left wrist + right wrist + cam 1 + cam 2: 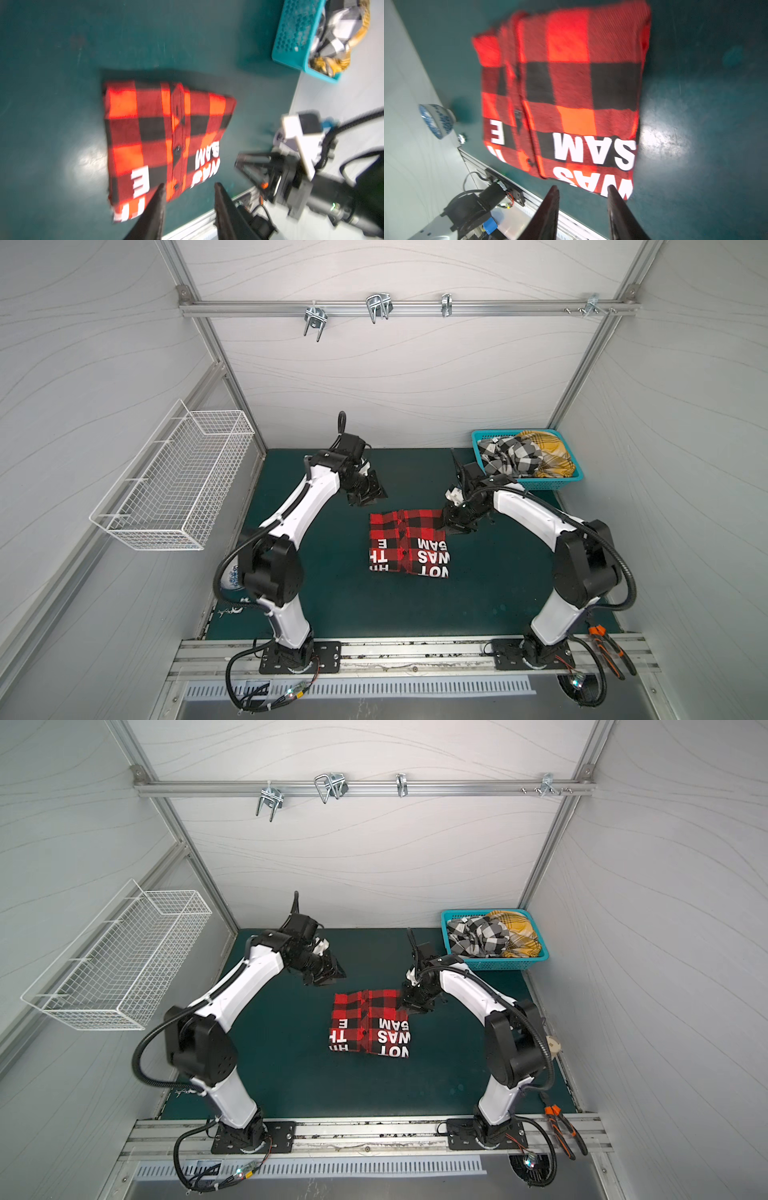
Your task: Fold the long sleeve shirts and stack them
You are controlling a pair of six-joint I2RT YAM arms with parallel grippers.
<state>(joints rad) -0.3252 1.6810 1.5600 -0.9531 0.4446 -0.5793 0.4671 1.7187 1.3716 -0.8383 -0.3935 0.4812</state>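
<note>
**Folded red plaid shirt between two empty grippers**

In both top views, the red-and-black plaid shirt (409, 543) lies folded into a rectangle at the centre of the dark green mat (332, 597), with its white lettering showing. The left gripper (368, 495) hovers to the shirt's upper left, jaws parted and empty. The right gripper (455, 526) is at the shirt's upper right corner, jaws also parted and empty. At upper right, a teal basket (552, 483) holds the crumpled black-and-white check shirt (509, 456) and mustard-yellow plaid shirt (548, 452).
</note>
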